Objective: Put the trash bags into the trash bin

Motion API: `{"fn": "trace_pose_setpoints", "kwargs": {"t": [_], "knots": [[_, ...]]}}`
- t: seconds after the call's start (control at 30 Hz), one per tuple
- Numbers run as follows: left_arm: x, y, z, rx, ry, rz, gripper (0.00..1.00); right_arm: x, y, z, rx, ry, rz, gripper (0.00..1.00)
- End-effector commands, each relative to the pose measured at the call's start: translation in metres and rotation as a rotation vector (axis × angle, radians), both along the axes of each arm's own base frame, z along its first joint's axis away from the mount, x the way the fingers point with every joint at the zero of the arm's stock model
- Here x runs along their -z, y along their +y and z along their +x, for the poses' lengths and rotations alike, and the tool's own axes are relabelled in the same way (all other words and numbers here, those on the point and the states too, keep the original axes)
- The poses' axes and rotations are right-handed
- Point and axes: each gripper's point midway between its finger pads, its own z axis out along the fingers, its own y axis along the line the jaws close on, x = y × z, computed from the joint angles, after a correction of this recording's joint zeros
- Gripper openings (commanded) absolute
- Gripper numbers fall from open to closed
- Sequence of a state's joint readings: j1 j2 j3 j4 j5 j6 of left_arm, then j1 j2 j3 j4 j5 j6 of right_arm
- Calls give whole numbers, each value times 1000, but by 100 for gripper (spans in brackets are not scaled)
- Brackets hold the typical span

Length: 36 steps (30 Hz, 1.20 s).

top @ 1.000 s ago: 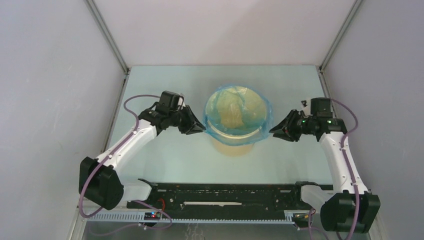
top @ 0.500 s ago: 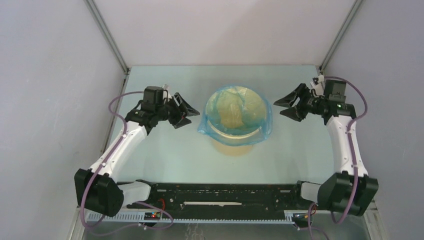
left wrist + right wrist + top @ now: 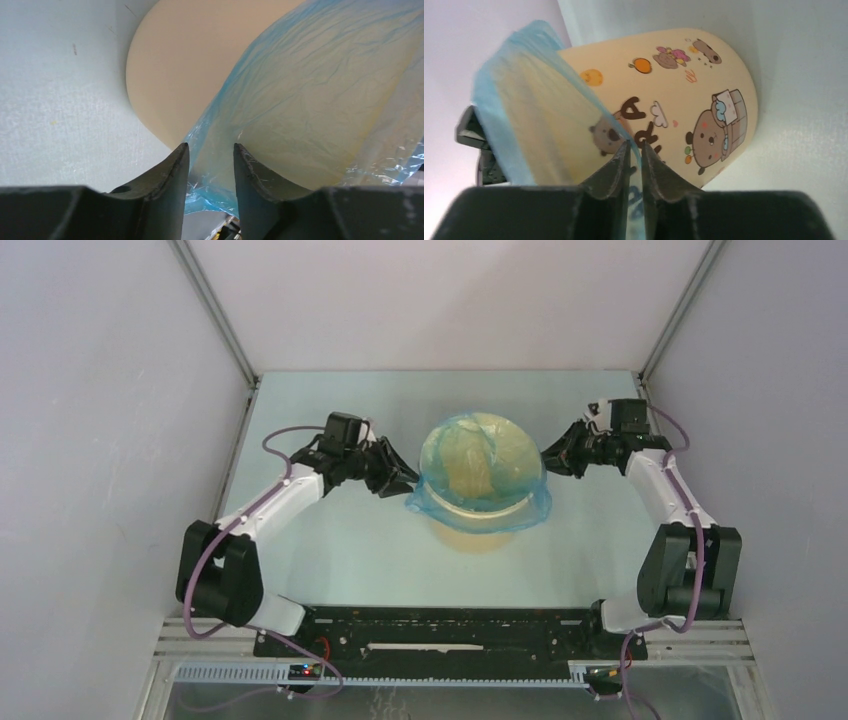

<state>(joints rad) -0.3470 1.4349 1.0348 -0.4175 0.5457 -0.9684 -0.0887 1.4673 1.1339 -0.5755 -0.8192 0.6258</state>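
Trash bin [image 3: 684,85] wall, brown letter "A", next letter (maybe "R") partly hidden

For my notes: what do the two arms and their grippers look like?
The left arm and right arm each have white link shells, black joint housings and a black base, with a purple cable looping alongside. The left gripper and right gripper have dark, matte, tapering fingers. No sleeves; no readable markings.

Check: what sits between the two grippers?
Only the trash bin, with the trash bag draped over its rim, stands between the left gripper and the right gripper; the top view shows it.
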Motion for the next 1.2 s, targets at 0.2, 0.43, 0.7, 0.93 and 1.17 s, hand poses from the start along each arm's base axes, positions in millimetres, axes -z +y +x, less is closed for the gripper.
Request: {"fn": "trace_pose_setpoints", "kwargs": {"t": [0.2, 0.43, 0.7, 0.93, 1.17], "knots": [[-21, -12, 1, 35, -76, -22, 40, 48, -5, -8, 15, 90, -64, 10], [-51, 5, 2, 16, -175, 47, 47, 35, -34, -13, 93, 93, -143, 24], [-49, 10, -8, 23, -167, 54, 62, -15, -46, -24, 137, 36, -170, 53], [-46, 5, -14, 38, -144, 15, 62, -23, -33, -58, 92, 24, -232, 59], [-41, -6, -18, 46, -124, -14, 61, -2, 7, -76, 21, 14, -279, 59]]}}
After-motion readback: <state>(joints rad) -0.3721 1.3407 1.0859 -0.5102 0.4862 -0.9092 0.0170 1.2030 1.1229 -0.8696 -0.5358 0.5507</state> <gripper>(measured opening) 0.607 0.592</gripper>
